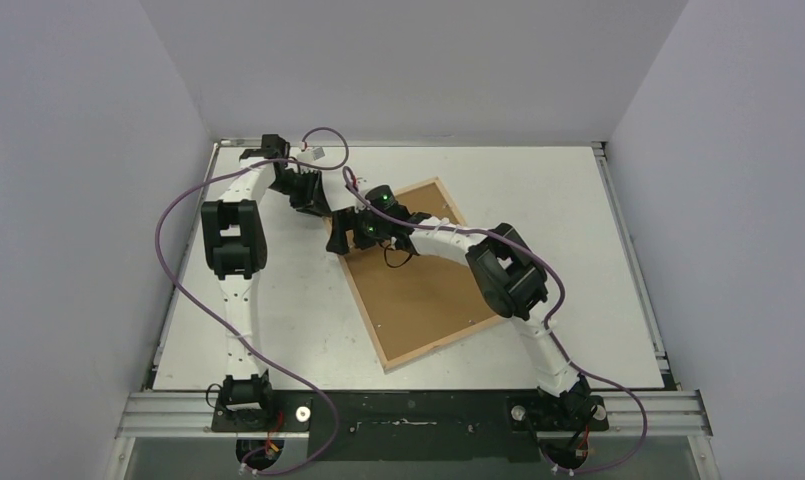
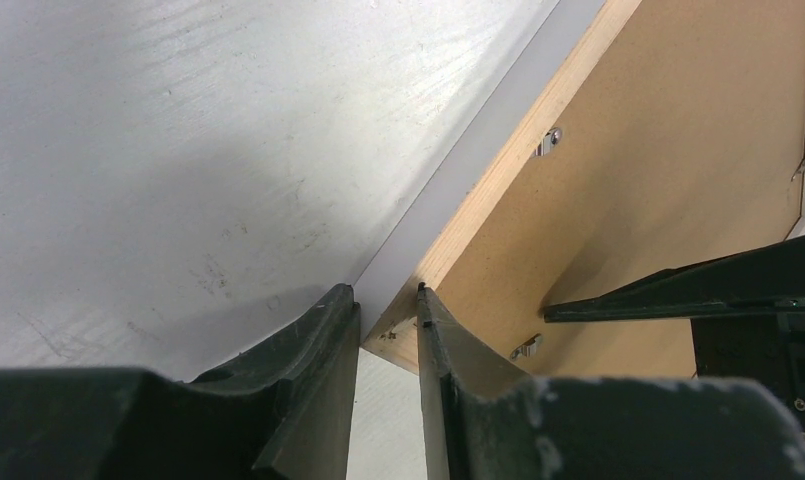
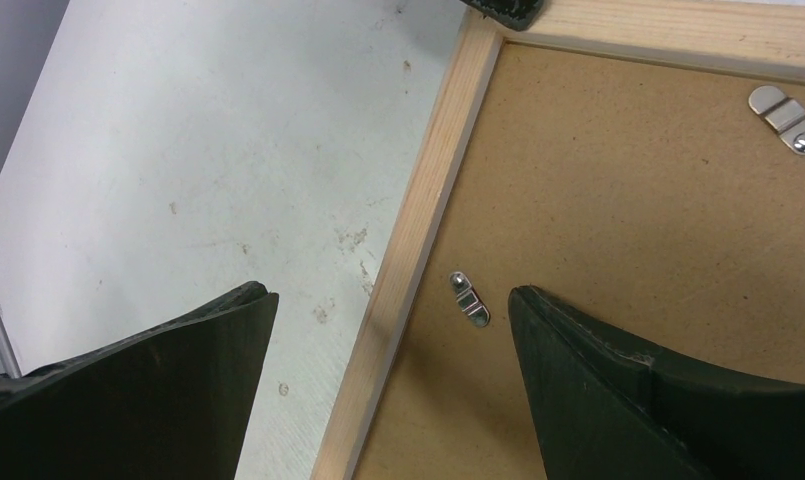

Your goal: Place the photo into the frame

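The frame (image 1: 363, 308) lies face down and skewed in the middle of the table, with the brown backing panel (image 1: 428, 290) set in it. My left gripper (image 1: 328, 210) is closed to a narrow gap on the frame's far left corner (image 2: 393, 335). My right gripper (image 1: 338, 240) is open above the frame's left rail (image 3: 428, 200), which runs between its fingers with a metal clip (image 3: 470, 300) beside it. No print shows. A pale strip (image 2: 478, 140) runs along the frame's outer edge; I cannot tell what it is.
A second metal clip (image 3: 783, 115) sits near the frame's far rail. Purple cables (image 1: 178, 270) loop over the left side of the table. Metal rails (image 1: 628, 250) border the table at the sides, and grey walls stand around it.
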{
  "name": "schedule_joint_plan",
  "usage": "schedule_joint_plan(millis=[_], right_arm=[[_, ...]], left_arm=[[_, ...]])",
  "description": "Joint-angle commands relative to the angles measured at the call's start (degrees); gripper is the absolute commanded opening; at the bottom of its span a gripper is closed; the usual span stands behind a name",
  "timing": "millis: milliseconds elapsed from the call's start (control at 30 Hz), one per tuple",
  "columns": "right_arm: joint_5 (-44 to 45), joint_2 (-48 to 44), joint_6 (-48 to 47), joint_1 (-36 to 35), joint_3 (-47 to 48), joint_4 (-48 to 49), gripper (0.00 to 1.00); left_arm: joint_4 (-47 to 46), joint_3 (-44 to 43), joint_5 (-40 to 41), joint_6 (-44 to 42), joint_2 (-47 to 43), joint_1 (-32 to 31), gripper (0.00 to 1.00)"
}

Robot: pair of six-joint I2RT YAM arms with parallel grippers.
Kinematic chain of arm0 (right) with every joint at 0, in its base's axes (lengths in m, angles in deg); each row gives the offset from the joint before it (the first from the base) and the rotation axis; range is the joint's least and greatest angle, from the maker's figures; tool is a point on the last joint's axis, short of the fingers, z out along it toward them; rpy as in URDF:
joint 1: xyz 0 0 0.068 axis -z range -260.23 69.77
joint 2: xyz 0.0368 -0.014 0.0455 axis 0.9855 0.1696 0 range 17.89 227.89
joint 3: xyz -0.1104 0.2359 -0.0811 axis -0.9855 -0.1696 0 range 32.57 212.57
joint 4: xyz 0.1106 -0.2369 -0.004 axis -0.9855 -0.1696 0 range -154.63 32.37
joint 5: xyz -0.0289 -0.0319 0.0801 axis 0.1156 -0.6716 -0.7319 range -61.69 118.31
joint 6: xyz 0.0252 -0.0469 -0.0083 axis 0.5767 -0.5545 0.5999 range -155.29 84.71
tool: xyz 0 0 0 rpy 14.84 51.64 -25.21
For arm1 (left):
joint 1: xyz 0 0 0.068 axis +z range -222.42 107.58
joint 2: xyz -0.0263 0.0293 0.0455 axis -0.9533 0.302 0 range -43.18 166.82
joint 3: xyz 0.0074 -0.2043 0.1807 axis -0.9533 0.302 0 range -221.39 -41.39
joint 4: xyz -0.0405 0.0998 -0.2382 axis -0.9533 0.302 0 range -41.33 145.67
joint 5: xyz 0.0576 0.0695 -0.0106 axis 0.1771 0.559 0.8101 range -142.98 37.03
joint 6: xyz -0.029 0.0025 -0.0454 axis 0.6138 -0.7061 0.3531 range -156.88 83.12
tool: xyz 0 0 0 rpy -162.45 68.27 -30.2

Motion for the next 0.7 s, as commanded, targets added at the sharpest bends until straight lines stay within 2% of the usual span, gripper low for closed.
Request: schedule_joint_plan(millis=[0, 667], right_arm=[[-1.2, 0.0, 0.0, -0.7, 1.7, 2.3, 0.9], [-2.9, -1.1, 2.6, -2.2, -2.2, 4.2, 0.9]], left_arm=[[1.4, 1.9, 2.2, -1.1, -1.6, -1.1, 0.24], [1.1, 2.1, 2.9, -0.9, -2.1, -1.0, 0.23]])
